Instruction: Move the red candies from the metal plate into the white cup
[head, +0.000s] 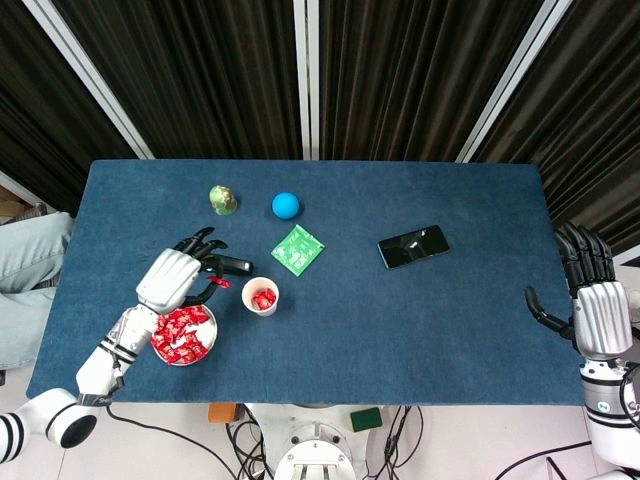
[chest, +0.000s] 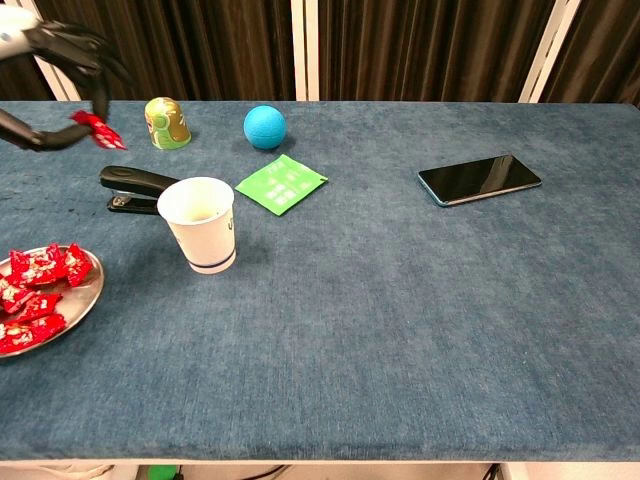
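A metal plate (head: 207, 333) (chest: 88, 296) near the table's front left carries several red candies (head: 181, 333) (chest: 36, 289). Just right of it stands the white cup (head: 260, 296) (chest: 199, 224), with red candy inside visible in the head view. My left hand (head: 180, 275) (chest: 60, 66) hovers above the table between plate and cup, pinching one red candy (head: 220, 283) (chest: 98, 124) in its fingertips, a little left of the cup's rim. My right hand (head: 598, 312) waits at the table's right edge with its fingers spread, holding nothing.
A black stapler (head: 232, 264) (chest: 137, 186) lies just behind the cup. Further back are a green-gold egg figure (head: 223, 200) (chest: 167, 123), a blue ball (head: 286, 205) (chest: 265, 127), a green card (head: 298, 250) (chest: 281, 183) and a black phone (head: 413, 245) (chest: 480, 178).
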